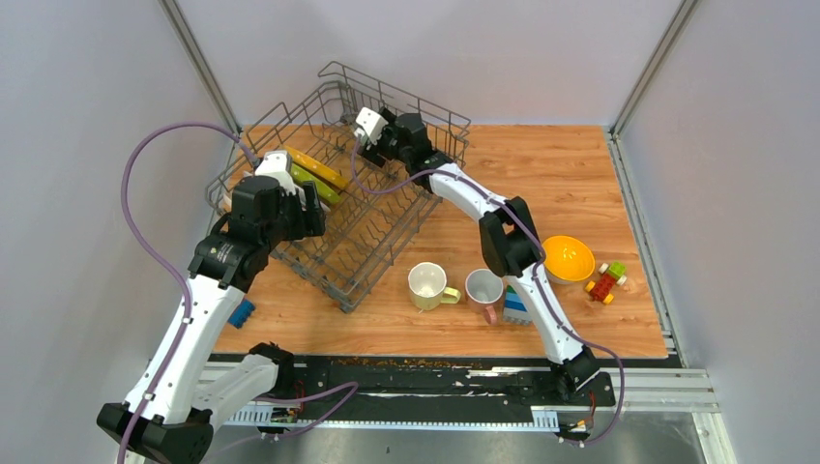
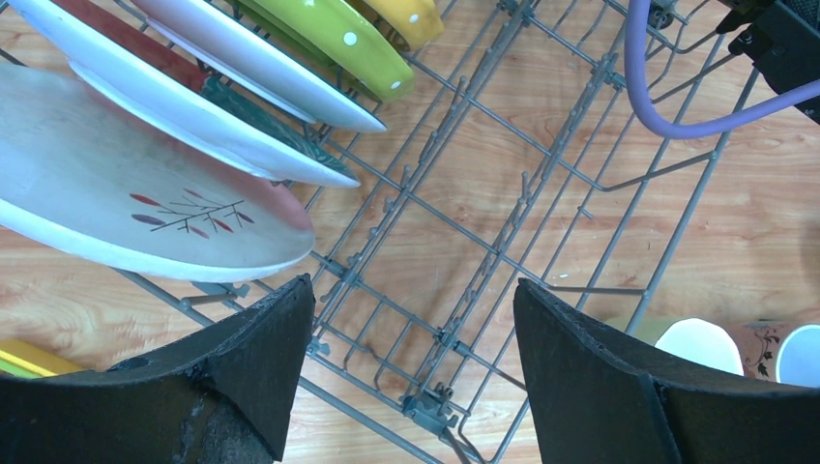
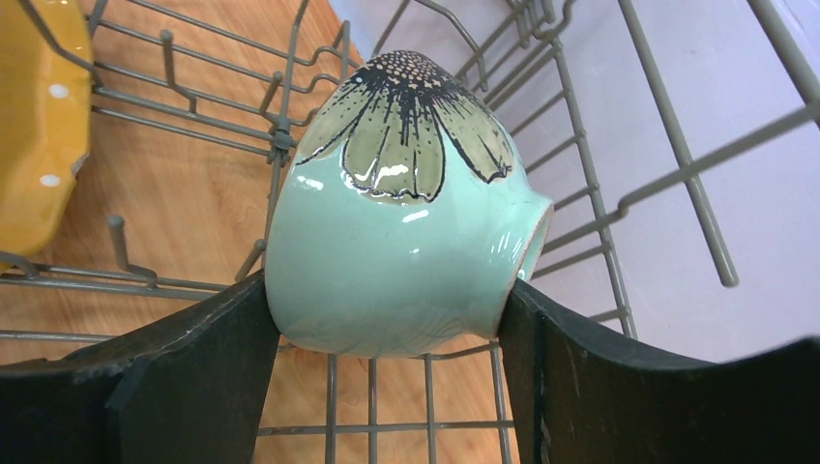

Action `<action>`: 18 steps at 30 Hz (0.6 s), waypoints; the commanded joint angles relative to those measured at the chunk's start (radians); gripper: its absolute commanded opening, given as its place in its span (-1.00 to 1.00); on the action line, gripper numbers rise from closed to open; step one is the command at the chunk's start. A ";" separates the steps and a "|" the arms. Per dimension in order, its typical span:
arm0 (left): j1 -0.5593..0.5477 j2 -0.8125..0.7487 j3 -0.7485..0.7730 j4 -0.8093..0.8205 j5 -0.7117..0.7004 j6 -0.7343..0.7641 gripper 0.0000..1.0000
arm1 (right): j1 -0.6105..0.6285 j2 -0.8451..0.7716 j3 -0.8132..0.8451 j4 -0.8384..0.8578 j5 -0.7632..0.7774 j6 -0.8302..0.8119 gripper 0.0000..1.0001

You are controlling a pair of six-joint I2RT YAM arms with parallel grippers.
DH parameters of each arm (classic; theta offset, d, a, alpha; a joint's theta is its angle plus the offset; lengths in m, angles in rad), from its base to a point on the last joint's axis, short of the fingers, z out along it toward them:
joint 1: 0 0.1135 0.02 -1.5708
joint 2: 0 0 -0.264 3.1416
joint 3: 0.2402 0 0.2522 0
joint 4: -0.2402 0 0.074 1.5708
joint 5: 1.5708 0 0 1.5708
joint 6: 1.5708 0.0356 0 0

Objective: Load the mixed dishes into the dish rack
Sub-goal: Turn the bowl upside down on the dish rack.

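The grey wire dish rack (image 1: 382, 227) stands at the back left of the table. Several plates stand on edge in its left part: a white-pink plate (image 2: 145, 208), a patterned-rim plate (image 2: 218, 121), a green one (image 2: 334, 39) and a yellow one (image 2: 411, 14). My left gripper (image 2: 414, 377) is open and empty above the rack's tines, next to the white-pink plate. My right gripper (image 3: 387, 362) is shut on a pale green mug (image 3: 396, 251) with a dark flower print. It holds the mug on its side over the wires at the rack's far end (image 1: 372, 130). The yellow scalloped plate (image 3: 39, 126) is to the mug's left.
A pale yellow mug (image 1: 426, 285) and a white pink-handled mug (image 1: 484, 289) stand in front of the rack. A yellow-orange bowl (image 1: 568, 258) sits to the right. Toy blocks (image 1: 605, 281) and stacked green-blue blocks (image 1: 514, 304) lie nearby. A small blue object (image 1: 241, 313) lies at the left front edge.
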 commanded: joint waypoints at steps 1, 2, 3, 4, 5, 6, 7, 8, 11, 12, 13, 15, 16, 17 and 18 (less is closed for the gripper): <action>0.005 -0.014 0.031 -0.005 -0.011 0.018 0.64 | -0.004 0.002 0.009 0.092 -0.069 -0.127 0.30; 0.005 -0.016 0.030 -0.007 -0.011 0.018 0.64 | -0.005 0.003 0.013 0.083 -0.076 -0.135 0.31; 0.005 -0.017 0.031 -0.008 -0.012 0.018 0.64 | -0.005 0.003 0.019 0.074 -0.077 -0.143 0.31; 0.005 -0.018 0.031 -0.010 -0.013 0.018 0.64 | -0.005 0.005 0.025 0.071 -0.070 -0.149 0.32; 0.005 -0.019 0.031 -0.011 -0.014 0.018 0.64 | -0.007 0.005 0.032 0.069 -0.058 -0.152 0.32; 0.005 -0.020 0.032 -0.012 -0.015 0.019 0.64 | -0.007 0.007 0.042 0.063 -0.043 -0.154 0.32; 0.005 -0.020 0.031 -0.012 -0.015 0.020 0.64 | -0.009 0.007 0.051 0.053 -0.034 -0.154 0.32; 0.005 -0.021 0.030 -0.012 -0.016 0.021 0.64 | -0.010 0.008 0.058 0.037 -0.031 -0.155 0.33; 0.005 -0.018 0.031 -0.008 -0.011 0.023 0.64 | -0.010 0.008 0.063 0.010 -0.016 -0.159 0.36; 0.005 -0.015 0.033 -0.007 -0.006 0.024 0.64 | -0.010 0.011 0.064 0.004 -0.001 -0.159 0.36; 0.005 -0.013 0.034 -0.006 -0.003 0.024 0.64 | -0.010 0.012 0.064 0.000 0.014 -0.156 0.36; 0.005 -0.012 0.037 -0.008 0.002 0.026 0.64 | -0.010 0.015 0.077 -0.001 0.043 -0.144 0.36; 0.005 -0.013 0.037 -0.008 0.004 0.028 0.64 | -0.010 0.016 0.088 0.001 0.062 -0.135 0.36; 0.005 -0.013 0.038 -0.009 0.003 0.029 0.64 | -0.010 0.017 0.103 0.005 0.077 -0.123 0.37; 0.005 -0.013 0.037 -0.010 0.001 0.031 0.64 | -0.012 0.016 0.116 0.005 0.084 -0.111 0.37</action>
